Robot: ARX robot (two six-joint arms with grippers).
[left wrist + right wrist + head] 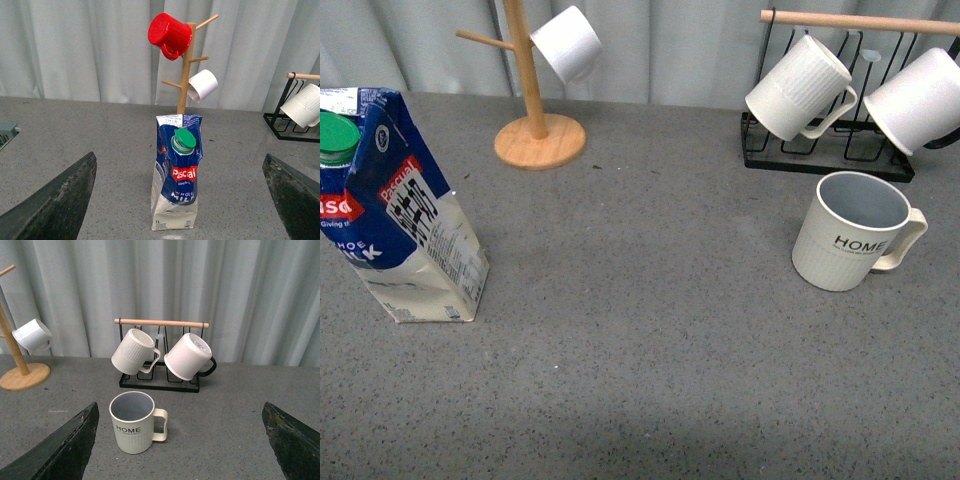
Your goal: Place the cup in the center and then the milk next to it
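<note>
**Cup** [855, 232]: upright, mouth up, handle turned away from the table's middle. It stands just in front of the wire rack [825, 167], not yet at centre.

**Right gripper** [180, 405]: spread wide and holding nothing. It faces the cup from the side away from the rack, probably lined up for the first pick.

**Milk** [405, 220]: upright with its cap on, well apart from the rack on the far left of the table.

**Left gripper** [179, 156]: spread wide and empty, facing the milk, likely because the carton goes second.

**Rack**: two white ribbed mugs [798, 88] hang tilted on it, stored clear of the work.

**Mug tree** [540, 142]: well to the rack's left, equally far back. It carries a small white cup [566, 43] and a red cup [170, 34].

**Table** [650, 350]: grey.
</note>
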